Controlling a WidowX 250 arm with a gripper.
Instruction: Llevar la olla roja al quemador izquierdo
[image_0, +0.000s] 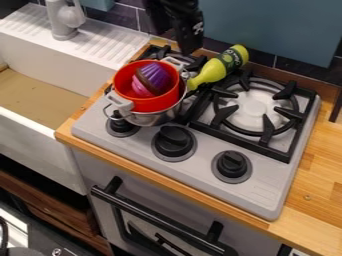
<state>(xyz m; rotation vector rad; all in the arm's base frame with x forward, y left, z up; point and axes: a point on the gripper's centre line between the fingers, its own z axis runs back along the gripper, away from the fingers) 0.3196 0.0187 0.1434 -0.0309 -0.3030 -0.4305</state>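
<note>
The black gripper (190, 44) hangs at the top of the view, above and behind the stove's left side, just over the far rim of the red pot (157, 103). That pot sits nested in a silver metal pot (155, 118) with pale grey handles, over the left burner, whose grate is mostly hidden under them. Inside the red pot lie purple, pink and brown cupcake-like pieces (152, 79). I cannot tell whether the gripper touches the silver pot's far handle.
A yellow-green bottle (219, 66) lies tilted across the grate behind and right of the pots. The right burner (254, 106) is bare. Three black knobs line the stove front. A white sink (41, 55) with a grey faucet (64, 20) is at left, and wooden counter (319, 172) at right.
</note>
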